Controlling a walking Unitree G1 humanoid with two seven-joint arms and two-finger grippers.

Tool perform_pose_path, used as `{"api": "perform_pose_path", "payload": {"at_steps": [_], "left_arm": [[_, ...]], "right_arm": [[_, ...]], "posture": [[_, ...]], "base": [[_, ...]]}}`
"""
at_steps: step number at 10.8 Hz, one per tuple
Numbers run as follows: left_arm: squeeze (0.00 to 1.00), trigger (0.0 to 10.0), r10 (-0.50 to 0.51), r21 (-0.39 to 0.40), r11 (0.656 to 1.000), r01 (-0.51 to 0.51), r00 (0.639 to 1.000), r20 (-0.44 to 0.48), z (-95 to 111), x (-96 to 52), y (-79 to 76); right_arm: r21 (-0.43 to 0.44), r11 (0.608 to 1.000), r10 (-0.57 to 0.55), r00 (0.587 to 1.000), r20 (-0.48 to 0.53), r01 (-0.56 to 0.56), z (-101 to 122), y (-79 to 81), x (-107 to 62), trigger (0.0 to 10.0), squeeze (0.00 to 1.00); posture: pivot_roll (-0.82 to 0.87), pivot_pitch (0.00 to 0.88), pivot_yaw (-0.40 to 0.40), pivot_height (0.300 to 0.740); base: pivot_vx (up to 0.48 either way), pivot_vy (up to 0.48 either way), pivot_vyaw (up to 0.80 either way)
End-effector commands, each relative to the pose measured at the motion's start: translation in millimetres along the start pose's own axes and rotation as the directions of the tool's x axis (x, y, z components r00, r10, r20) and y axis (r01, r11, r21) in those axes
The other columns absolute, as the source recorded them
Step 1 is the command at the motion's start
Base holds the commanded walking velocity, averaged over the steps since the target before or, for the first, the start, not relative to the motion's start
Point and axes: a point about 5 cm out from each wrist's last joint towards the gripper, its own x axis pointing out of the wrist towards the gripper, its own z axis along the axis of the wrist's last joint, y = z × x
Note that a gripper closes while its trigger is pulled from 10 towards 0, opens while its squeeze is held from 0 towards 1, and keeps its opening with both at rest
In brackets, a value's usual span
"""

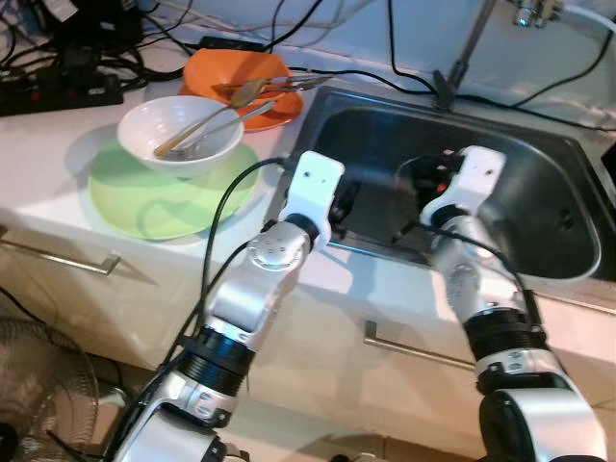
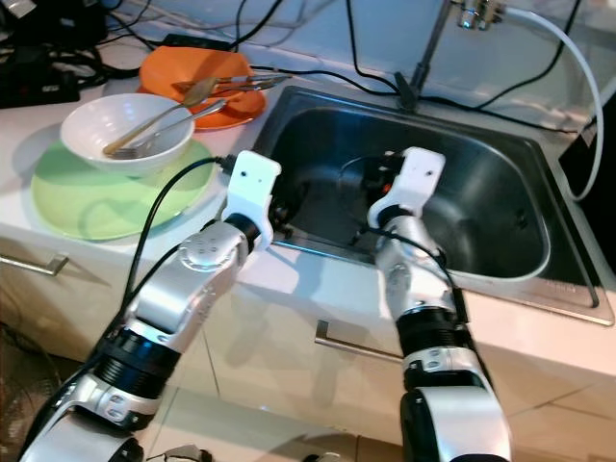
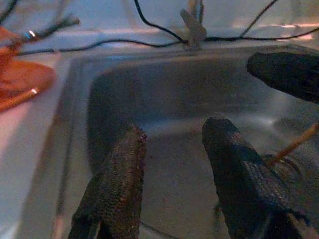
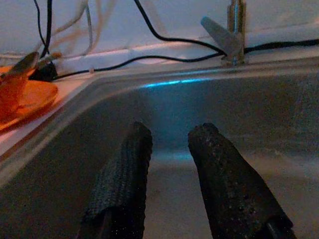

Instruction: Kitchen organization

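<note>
Countertop [image 1: 58, 164] (white), steel sink [image 1: 539, 192], left pincer [image 3: 174, 144] and right pincer [image 4: 172, 144] parted, holding nothing.

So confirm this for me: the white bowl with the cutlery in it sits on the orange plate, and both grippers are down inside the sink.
Not quite. The white bowl with the cutlery sits on the green plate, as the left eye view shows; the orange plate lies behind it with its own utensils. The left gripper and right gripper are above the sink, not down inside it.
</note>
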Motion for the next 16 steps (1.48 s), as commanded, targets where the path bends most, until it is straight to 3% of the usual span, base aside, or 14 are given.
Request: {"api": "perform_pose_path", "payload": {"at_steps": [1, 3, 4, 5, 7, 9, 10, 12, 14, 16], "left_arm": [[0.00, 10.0, 0.004, 0.070, 0.998, -0.008, 0.999, 0.053, 13.0, 6.4, -5.4], [0.00, 10.0, 0.051, 0.215, 0.974, -0.073, 0.993, 0.106, 26.1, 10.9, 3.0], [0.00, 10.0, 0.098, 0.310, 0.942, -0.131, 0.988, 0.121, 26.4, 9.8, 20.3], [0.00, 10.0, 0.137, 0.357, 0.918, -0.171, 0.983, 0.119, 25.2, 9.2, 34.2], [0.00, 10.0, 0.193, 0.402, 0.889, -0.218, 0.976, 0.102, 17.8, 5.1, 53.9], [0.00, 10.0, 0.186, 0.453, 0.868, -0.202, 0.979, 0.081, 12.5, 4.0, 65.0], [0.00, 10.0, 0.199, 0.499, 0.839, -0.215, 0.976, 0.085, 15.0, 4.4, 72.3], [0.00, 10.0, 0.219, 0.561, 0.792, -0.243, 0.969, 0.111, 19.8, 2.1, 84.0], [0.00, 10.0, 0.293, 0.652, 0.693, -0.308, 0.946, 0.135, 33.5, 6.0, 107.7], [0.00, 10.0, 0.302, 0.677, 0.669, -0.308, 0.944, 0.131, 39.8, 14.1, 115.0]], "right_arm": [[0.009, 1.000, -0.021, 0.999, 0.040, 0.020, 13.6, -9.1, 1.3, 10.0, 0.00], [0.019, 0.999, -0.038, 0.997, 0.069, 0.037, 20.5, -13.5, -0.2, 10.0, 0.00], [0.036, 0.999, -0.017, 0.996, 0.089, 0.014, 21.7, -3.9, -1.9, 10.0, 0.00], [0.037, 0.999, -0.008, 0.995, 0.103, 0.004, 24.0, 1.7, -1.0, 10.0, 0.00], [0.034, 0.999, 0.002, 0.992, 0.127, -0.007, 25.9, 9.7, 3.2, 10.0, 0.00], [-0.017, 1.000, 0.013, 0.987, 0.159, -0.010, 25.1, 19.4, -4.1, 10.0, 0.00], [-0.105, 0.993, 0.061, 0.987, 0.150, -0.045, 20.6, 26.5, -7.4, 10.0, 0.00], [-0.100, 0.994, 0.060, 0.990, 0.125, -0.047, 14.6, 28.2, -6.4, 10.0, 0.00], [-0.092, 0.991, 0.108, 0.986, 0.127, -0.097, 17.8, 45.4, -2.1, 10.0, 0.00], [-0.076, 0.992, 0.110, 0.987, 0.122, -0.101, 14.7, 48.5, -2.0, 10.0, 0.00]], "posture": [[0.06, 0.025, -0.144, 0.740], [0.06, 0.006, -0.134, 0.740], [0.05, 0.000, -0.125, 0.740], [0.06, 0.000, -0.113, 0.740], [0.06, 0.000, -0.043, 0.740], [0.04, 0.000, 0.003, 0.740], [0.05, 0.000, 0.012, 0.740], [0.07, 0.000, 0.008, 0.740], [0.09, 0.000, -0.006, 0.740], [0.10, 0.000, -0.007, 0.740]], "base": [[0.000, 0.000, 0.00], [0.000, 0.000, 0.00], [0.000, 0.000, 0.00], [0.000, 0.000, 0.00], [0.000, 0.000, 0.00], [0.000, 0.000, 0.00], [0.000, 0.000, 0.00], [0.000, 0.000, 0.00], [0.000, 0.000, 0.00], [0.000, 0.000, 0.00]]}}
